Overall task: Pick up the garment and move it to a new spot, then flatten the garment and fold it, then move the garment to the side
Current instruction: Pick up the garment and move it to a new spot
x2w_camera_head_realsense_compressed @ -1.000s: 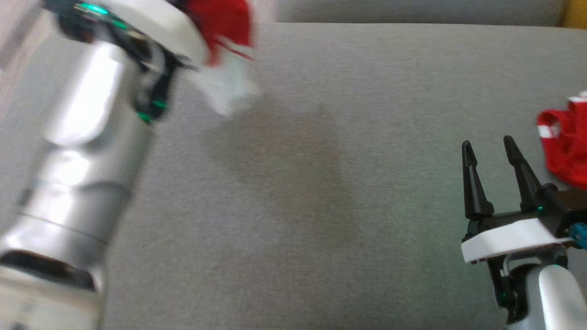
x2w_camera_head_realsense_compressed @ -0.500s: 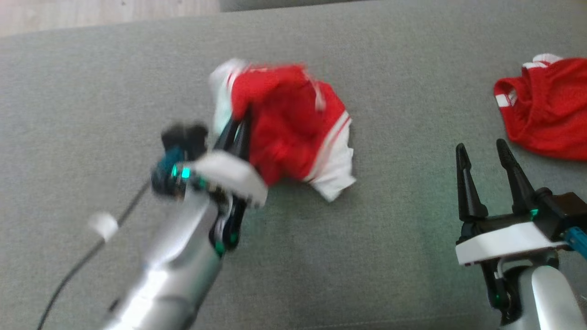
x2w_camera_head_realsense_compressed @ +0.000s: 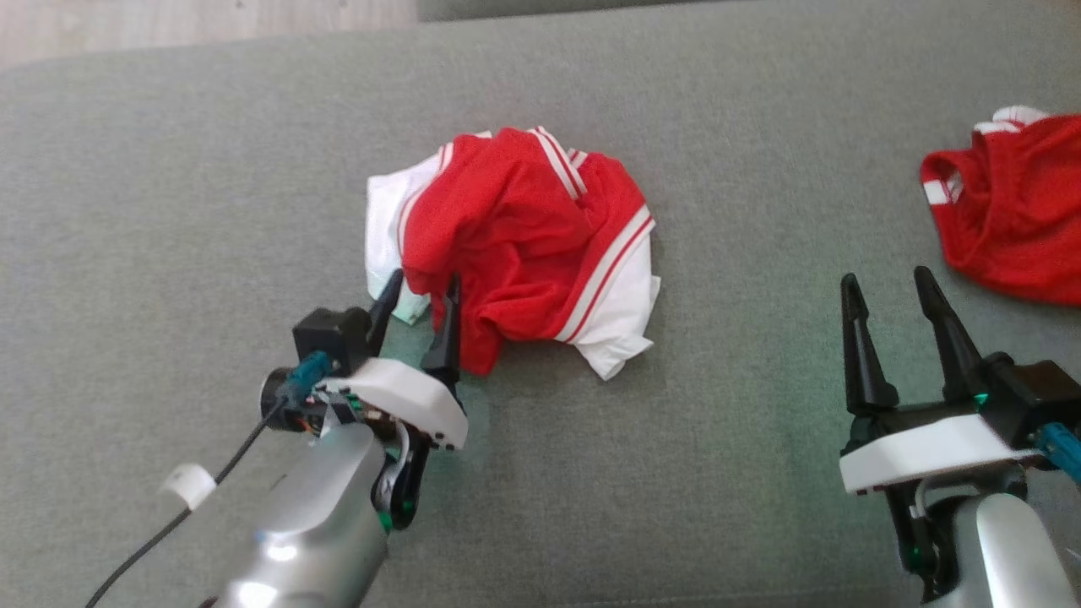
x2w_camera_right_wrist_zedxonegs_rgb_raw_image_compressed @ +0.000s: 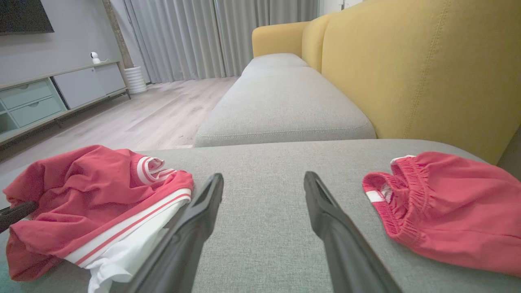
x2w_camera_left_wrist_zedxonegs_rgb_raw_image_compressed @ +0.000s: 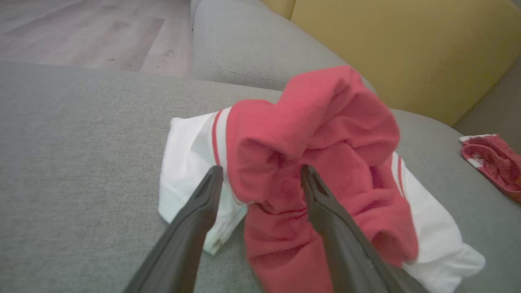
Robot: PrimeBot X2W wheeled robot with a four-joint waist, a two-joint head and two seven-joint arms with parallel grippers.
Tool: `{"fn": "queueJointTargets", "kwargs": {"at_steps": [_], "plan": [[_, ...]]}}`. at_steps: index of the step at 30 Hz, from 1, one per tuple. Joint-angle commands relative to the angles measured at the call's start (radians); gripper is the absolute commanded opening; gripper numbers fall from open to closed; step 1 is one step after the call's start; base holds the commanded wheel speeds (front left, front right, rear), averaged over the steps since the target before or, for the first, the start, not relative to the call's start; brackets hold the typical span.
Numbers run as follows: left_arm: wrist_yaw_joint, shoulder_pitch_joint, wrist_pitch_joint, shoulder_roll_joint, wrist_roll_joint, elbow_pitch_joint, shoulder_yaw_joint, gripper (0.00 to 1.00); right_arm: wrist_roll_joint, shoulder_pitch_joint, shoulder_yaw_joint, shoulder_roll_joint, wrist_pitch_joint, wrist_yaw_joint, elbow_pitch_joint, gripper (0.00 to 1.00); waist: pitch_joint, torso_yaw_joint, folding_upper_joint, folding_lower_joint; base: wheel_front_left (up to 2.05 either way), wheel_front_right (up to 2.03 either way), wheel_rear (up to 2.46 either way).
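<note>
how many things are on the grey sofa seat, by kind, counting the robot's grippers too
garments: 2 (red-and-white garment, crumpled mid-seat; red shorts at the right)
grippers: 2 (left gripper open at the crumpled garment's near edge; right gripper open over bare cushion)
total: 4

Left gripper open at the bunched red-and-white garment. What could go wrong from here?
1. The left gripper's open fingers flank a red fold of the garment; backing off could snag and drag it.
2. The garment lies bunched in overlapping layers, so a flattening grasp may catch several.
3. The red shorts lie near the right gripper and could get swept.
</note>
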State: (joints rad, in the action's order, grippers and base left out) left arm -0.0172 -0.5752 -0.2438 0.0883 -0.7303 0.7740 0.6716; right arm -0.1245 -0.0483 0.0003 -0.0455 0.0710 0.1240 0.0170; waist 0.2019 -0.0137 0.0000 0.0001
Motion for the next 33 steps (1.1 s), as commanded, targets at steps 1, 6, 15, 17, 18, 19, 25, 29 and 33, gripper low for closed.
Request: {"fn": "queueJointTargets", "kwargs": {"at_steps": [1,6,15,17,18,19,25,29,33], "plan": [[0.01,-0.007,-0.015,0.025,0.017,-0.031,-0.031,1.0,0.004,-0.012,0.016,-0.005,0.008,0.007,-0.025,1.0,-0.024,0.017,0.0,-0.0001,0.0,0.0,0.0],[0.017,0.026,-0.017,0.059,0.05,-0.086,-0.05,1.0,0.017,0.014,0.006,-0.005,0.005,0.007,-0.013,1.0,-0.087,0.039,0.0,-0.0001,0.0,0.0,0.0],[-0.02,0.246,-0.018,0.164,0.082,-0.264,-0.121,1.0,0.014,0.118,-0.012,-0.005,0.005,0.007,-0.006,1.0,-0.195,0.072,0.0,-0.0001,0.0,0.0,0.0],[-0.042,0.307,-0.018,0.18,0.078,-0.318,-0.149,1.0,0.017,0.14,-0.014,-0.005,0.006,0.007,-0.006,1.0,-0.212,0.078,0.0,-0.0001,0.0,0.0,0.0],[-0.056,0.337,-0.018,0.186,0.078,-0.347,-0.163,1.0,0.025,0.149,-0.014,-0.005,0.007,0.007,-0.007,1.0,-0.219,0.081,0.0,-0.0001,0.0,0.0,0.0],[-0.071,0.366,-0.018,0.192,0.08,-0.376,-0.176,1.0,0.024,0.158,-0.016,-0.005,0.009,0.007,-0.007,1.0,-0.225,0.085,0.0,-0.0001,0.0,0.0,0.0],[-0.129,0.52,-0.018,0.194,0.067,-0.522,-0.227,1.0,0.004,0.193,-0.017,-0.005,0.028,0.007,0.003,1.0,-0.259,0.103,0.0,-0.0001,0.0,0.0,0.0],[-0.153,0.572,-0.011,0.21,0.075,-0.589,-0.221,1.0,-0.011,0.204,-0.013,-0.005,0.042,0.007,0.014,1.0,-0.275,0.106,0.0,-0.0001,0.0,0.0,0.0],[-0.181,0.608,-0.001,0.241,0.094,-0.637,-0.219,1.0,-0.023,0.214,-0.003,-0.005,0.053,0.007,0.029,1.0,-0.285,0.104,0.0,-0.0001,0.0,0.0,0.0]]}}
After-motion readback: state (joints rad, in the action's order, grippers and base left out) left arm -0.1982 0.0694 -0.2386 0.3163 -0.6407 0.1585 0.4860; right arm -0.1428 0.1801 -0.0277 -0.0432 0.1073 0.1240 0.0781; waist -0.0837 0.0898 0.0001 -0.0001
